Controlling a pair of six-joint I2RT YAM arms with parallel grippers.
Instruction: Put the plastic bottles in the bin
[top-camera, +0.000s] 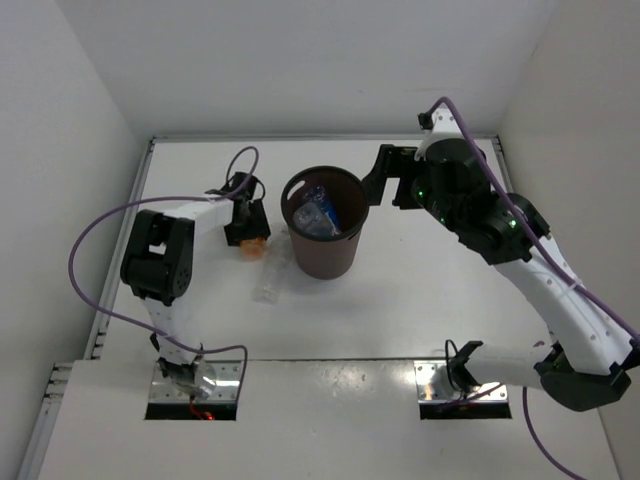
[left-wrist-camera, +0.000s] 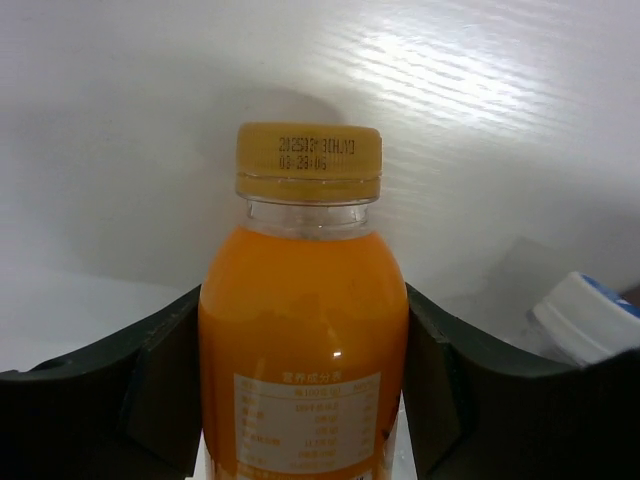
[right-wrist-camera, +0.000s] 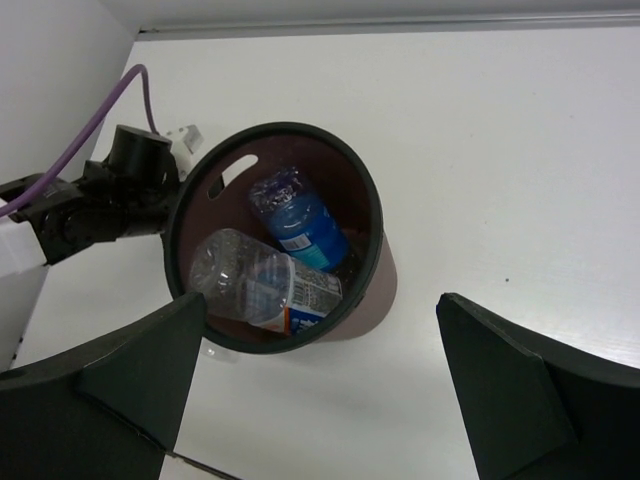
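Observation:
The dark brown bin (top-camera: 322, 262) stands mid-table. Inside it lie the clear bottle with blue label (right-wrist-camera: 300, 225) and the clear bottle with white label (right-wrist-camera: 265, 285). My left gripper (top-camera: 250, 230) is just left of the bin, shut on the orange bottle (left-wrist-camera: 303, 330); both fingers press the bottle's sides, and its pale yellow cap (left-wrist-camera: 308, 160) points away from the camera. The slim clear bottle (top-camera: 268, 282) lies on the table in front of the left gripper. My right gripper (right-wrist-camera: 320, 300) is open and empty, held above the bin's far right side (top-camera: 385, 180).
White walls close in the table at the left, back and right. A white bottle cap with a blue edge (left-wrist-camera: 585, 315) shows right of the left fingers. A purple cable (top-camera: 100, 235) loops off the left arm.

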